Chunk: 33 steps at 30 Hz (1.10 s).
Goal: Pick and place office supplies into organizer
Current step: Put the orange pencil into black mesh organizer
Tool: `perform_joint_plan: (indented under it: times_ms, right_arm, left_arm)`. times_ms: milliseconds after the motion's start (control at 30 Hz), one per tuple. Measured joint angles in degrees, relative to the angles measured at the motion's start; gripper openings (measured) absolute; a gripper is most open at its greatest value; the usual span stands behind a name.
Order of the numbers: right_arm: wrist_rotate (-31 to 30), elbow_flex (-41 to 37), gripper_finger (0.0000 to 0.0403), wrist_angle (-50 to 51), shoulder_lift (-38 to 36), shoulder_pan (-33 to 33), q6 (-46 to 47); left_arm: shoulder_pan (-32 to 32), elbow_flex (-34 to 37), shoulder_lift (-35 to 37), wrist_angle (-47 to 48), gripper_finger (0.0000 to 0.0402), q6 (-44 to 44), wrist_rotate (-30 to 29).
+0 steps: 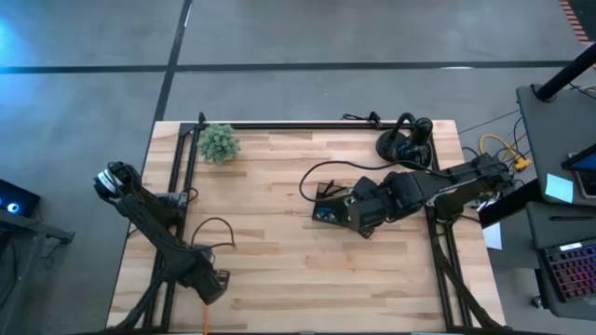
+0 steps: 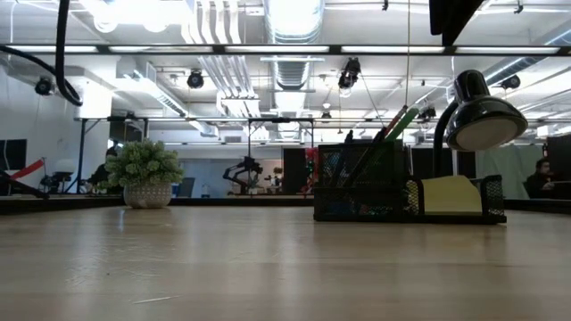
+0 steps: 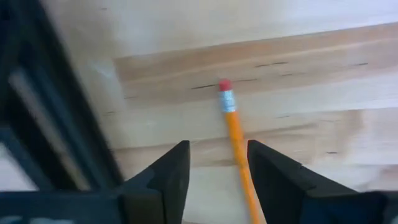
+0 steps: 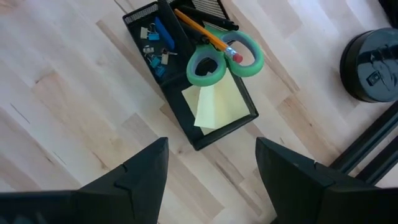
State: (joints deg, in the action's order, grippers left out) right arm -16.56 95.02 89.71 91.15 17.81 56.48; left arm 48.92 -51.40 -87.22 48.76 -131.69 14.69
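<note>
One orange pencil with a red eraser lies flat on the wood near the table's near-left corner, and shows as an orange tip in the high view. My left gripper is open, low over the pencil, one finger on each side of its shaft. The black mesh organizer stands right of the table's middle. It holds green-handled scissors, another orange pencil, a yellow sticky pad, dark pens and small blue pieces. My right gripper hovers open above it.
A black desk lamp stands at the far right, just behind the organizer, its base close to my right arm. A small potted plant sits at the far left. Black frame rails run along the table's sides.
</note>
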Motion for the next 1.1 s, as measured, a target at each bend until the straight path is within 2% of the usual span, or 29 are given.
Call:
perform_joint_plan:
  times_ms: [133, 533, 900, 1100]
  right_arm:
    - [0.0, 0.0, 0.0233, 0.0, 0.0, -0.1, -0.1]
    - [-0.3, 0.0, 0.0233, 0.0, 0.0, -0.1, -0.1]
    - [-1.5, 0.0, 0.0233, 0.0, 0.0, -0.1, -0.1]
    - [-1.5, 0.0, 0.0233, 0.0, 0.0, -0.1, -1.4]
  left_arm:
    - [0.0, 1.0, -0.2, -4.0, 0.0154, -3.2, -3.1]
    - [0.0, 1.3, -3.5, -4.4, 0.0150, -4.5, -2.6]
    - [-0.1, 2.2, -5.1, -5.3, 0.0060, -4.3, -4.1]
    - [-0.1, 4.5, -5.1, -7.6, 0.0025, -2.7, -4.3]
